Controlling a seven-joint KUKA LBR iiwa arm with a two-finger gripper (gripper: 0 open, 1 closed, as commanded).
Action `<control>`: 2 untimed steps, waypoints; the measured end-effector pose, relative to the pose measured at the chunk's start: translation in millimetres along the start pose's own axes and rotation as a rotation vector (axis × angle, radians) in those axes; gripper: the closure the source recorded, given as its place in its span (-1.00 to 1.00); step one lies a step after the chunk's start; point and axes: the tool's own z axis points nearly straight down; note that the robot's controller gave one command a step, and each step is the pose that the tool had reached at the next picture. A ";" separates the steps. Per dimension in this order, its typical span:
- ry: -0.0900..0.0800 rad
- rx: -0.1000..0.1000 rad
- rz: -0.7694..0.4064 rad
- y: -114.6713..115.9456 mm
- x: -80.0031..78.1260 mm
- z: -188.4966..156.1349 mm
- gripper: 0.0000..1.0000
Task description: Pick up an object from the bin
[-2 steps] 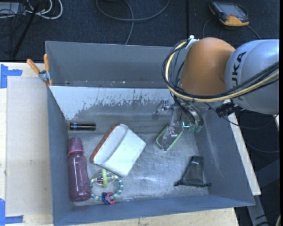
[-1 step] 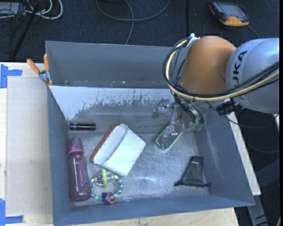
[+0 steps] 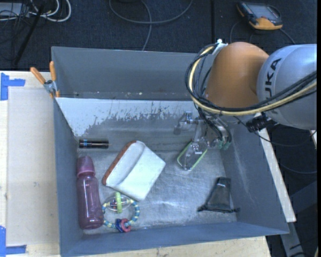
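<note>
- My hand (image 3: 196,145) hangs low in the bin (image 3: 123,79), right of its middle; I cannot tell whether it is open or closed
- Right at its tip lies a small green-rimmed clear piece (image 3: 187,159), on the bin floor
- To the left I see a white pad (image 3: 136,171) with a brown edge; near the right wall, a black wedge (image 3: 219,197)
- Far left: a black pen (image 3: 93,143), a purple bottle (image 3: 86,194), a ring of coloured beads (image 3: 119,213)
</note>
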 end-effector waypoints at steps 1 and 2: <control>0.005 0.005 0.010 -36.0 8.5 10.3 -1.00; -0.003 0.001 -0.073 21.9 14.2 46.7 -1.00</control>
